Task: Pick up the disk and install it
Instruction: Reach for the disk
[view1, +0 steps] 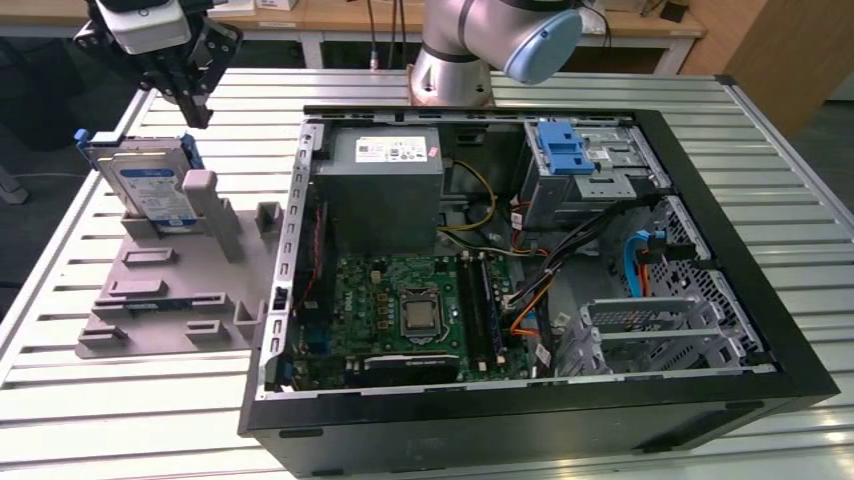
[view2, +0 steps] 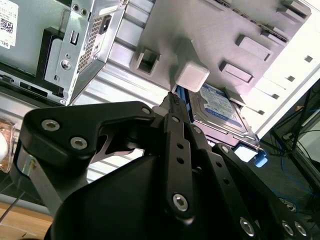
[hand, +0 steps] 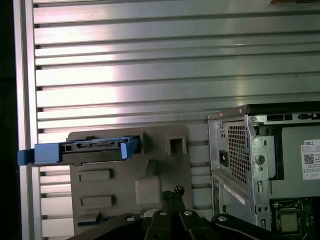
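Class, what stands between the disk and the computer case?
In the exterior view, the grey holder's upright posts stand between the disk and the computer case.

Slatted table: computer case, grey fixture.

The blue-framed silver disk stands on edge, slightly tilted, in the grey stand.

ribbed bare-metal table; matt grey plastic stand; silver metal disk framed in blue plastic.
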